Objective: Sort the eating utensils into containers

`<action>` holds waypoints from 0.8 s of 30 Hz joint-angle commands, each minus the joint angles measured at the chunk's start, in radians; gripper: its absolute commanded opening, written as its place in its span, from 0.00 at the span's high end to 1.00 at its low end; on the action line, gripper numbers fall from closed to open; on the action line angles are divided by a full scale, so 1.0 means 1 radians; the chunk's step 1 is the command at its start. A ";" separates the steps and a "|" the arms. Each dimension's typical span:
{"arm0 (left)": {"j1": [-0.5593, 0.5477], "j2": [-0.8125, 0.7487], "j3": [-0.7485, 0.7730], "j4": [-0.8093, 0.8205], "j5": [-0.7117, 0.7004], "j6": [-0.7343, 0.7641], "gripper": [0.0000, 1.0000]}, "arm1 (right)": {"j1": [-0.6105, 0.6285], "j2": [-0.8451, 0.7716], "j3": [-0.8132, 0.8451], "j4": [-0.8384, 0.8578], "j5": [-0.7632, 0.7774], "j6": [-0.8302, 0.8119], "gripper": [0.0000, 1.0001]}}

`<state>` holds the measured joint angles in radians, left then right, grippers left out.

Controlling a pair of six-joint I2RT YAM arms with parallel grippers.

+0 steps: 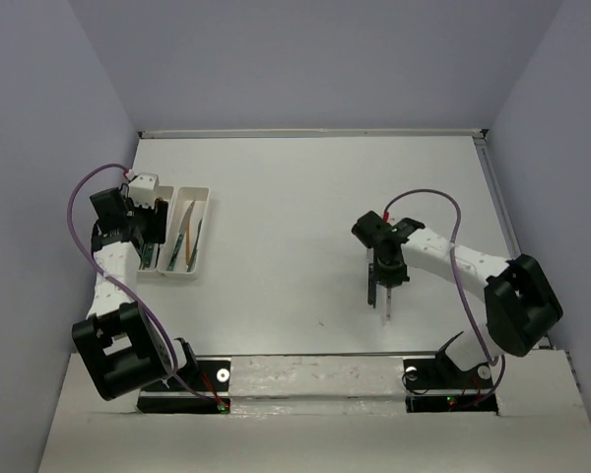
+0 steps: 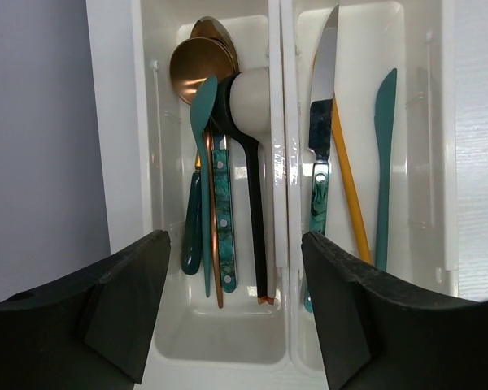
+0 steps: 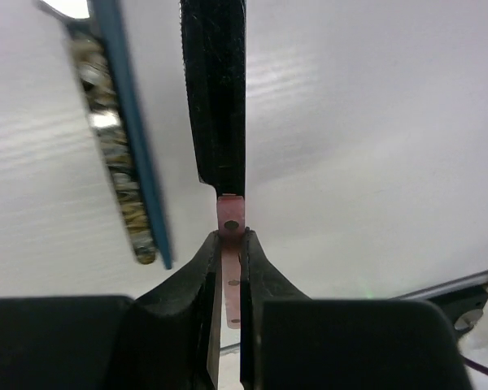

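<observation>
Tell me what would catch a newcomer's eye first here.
The twin white trays at far left stand out, spoons in one compartment and knives in the other, below the open left gripper. At centre right, the right gripper pinches a knife by its pink handle.

the paired trays are glossy white. inside: a teal spoon, a copper-gold spoon, a black handle, a marbled green-teal handle, a mustard-yellow piece, a plain teal knife. held above the white table, a knife with a pink handle, beside a teal-edged mottled handle.
</observation>
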<state>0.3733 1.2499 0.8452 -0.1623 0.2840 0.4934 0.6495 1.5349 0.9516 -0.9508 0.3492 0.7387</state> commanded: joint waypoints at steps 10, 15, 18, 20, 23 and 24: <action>0.012 -0.010 0.005 0.035 -0.003 -0.026 0.22 | 0.110 -0.061 0.250 1.112 -0.320 -0.021 1.00; 0.045 -0.003 -0.006 0.041 -0.035 -0.027 0.21 | 0.239 0.368 0.762 1.175 -0.484 0.017 1.00; 0.064 -0.003 -0.008 0.041 -0.040 -0.021 0.21 | 0.266 0.620 0.959 1.187 -0.509 0.105 1.00; 0.076 -0.007 -0.009 0.041 -0.039 -0.012 0.21 | 0.277 0.773 1.120 1.201 -0.507 0.164 1.00; 0.082 -0.009 -0.012 0.041 -0.037 -0.003 0.21 | 0.295 0.955 1.313 1.207 -0.536 0.227 1.00; 0.085 -0.007 -0.012 0.041 -0.037 -0.001 0.21 | 0.306 0.994 1.355 1.205 -0.547 0.244 1.00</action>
<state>0.4473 1.2598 0.8436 -0.1459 0.2516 0.4770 0.9451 2.4229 2.1105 0.1619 -0.1349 0.8684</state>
